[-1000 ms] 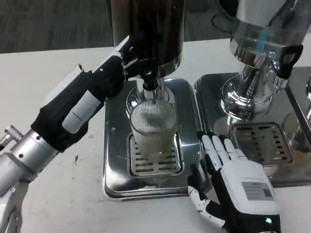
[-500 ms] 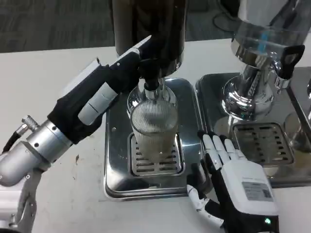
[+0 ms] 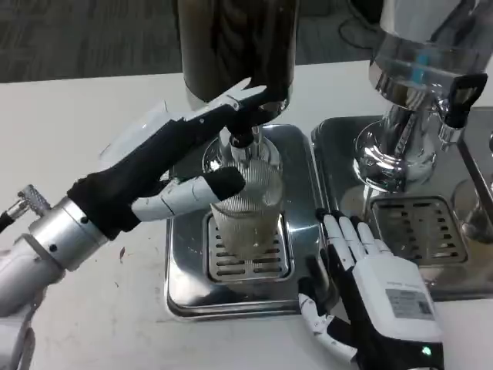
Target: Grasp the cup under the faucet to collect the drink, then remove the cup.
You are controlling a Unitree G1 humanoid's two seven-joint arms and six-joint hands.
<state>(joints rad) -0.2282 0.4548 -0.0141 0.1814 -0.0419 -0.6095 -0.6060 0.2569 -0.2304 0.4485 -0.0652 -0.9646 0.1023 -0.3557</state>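
A clear ribbed cup (image 3: 248, 218) stands upright on the slotted grate of a steel drip tray (image 3: 182, 254), directly under the faucet (image 3: 241, 139) of a dark dispenser (image 3: 235, 46). My left hand (image 3: 181, 158) reaches in from the left. Its white fingertips (image 3: 248, 94) lie by the faucet's top, and its black-tipped thumb stretches across the cup's upper front. It grips nothing. My right hand (image 3: 373, 281) lies flat with fingers spread on the tray's right rim, just right of the cup and apart from it.
A second chrome dispenser (image 3: 408, 100) with a black-handled tap (image 3: 460, 91) stands at the right over its own drip tray (image 3: 412, 223). White table (image 3: 69, 131) lies to the left and in front.
My left hand has slid right and lower; its thumb has swung across the cup's front. The cup and my right hand have stayed put.
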